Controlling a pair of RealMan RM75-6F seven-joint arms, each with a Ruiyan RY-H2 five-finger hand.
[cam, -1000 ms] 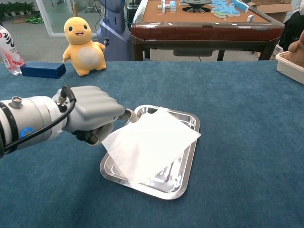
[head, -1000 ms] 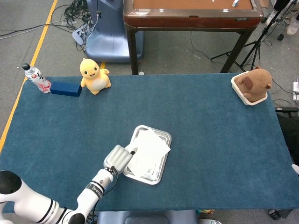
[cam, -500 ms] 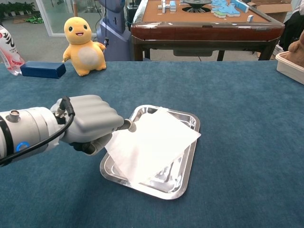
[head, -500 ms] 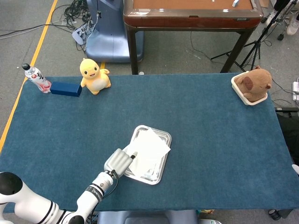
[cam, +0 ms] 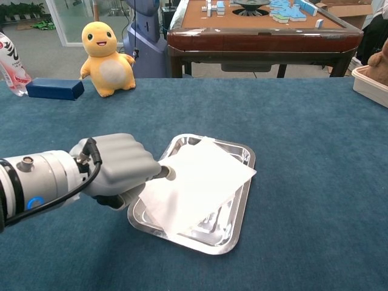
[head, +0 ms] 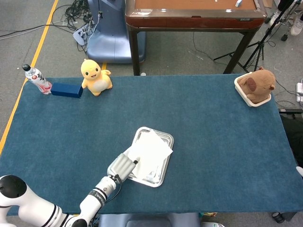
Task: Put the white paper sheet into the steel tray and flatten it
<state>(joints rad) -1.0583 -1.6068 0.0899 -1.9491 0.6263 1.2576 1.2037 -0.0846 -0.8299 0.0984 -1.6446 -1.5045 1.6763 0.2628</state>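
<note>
1. The blue carpeted table (head: 213,156) spreads wide, with broad bare cloth to the right of and behind the tray.
2. The steel tray (head: 164,166) is a shiny rounded rectangle, lying near the table's front edge.
3. The white paper sheet (cam: 197,182) lies skewed in the tray, one corner overhanging its right rim, the near-left edge lifted.
4. The left hand (cam: 121,168), in smooth grey casing, is at the tray's left rim with fingers curled, one fingertip over the sheet.
5. A yellow plush toy (head: 96,76), a blue box (head: 66,90) and a bottle (head: 37,78) stand at the far left edge; a brown plush (head: 257,84) sits in a white tub at the far right.
</note>
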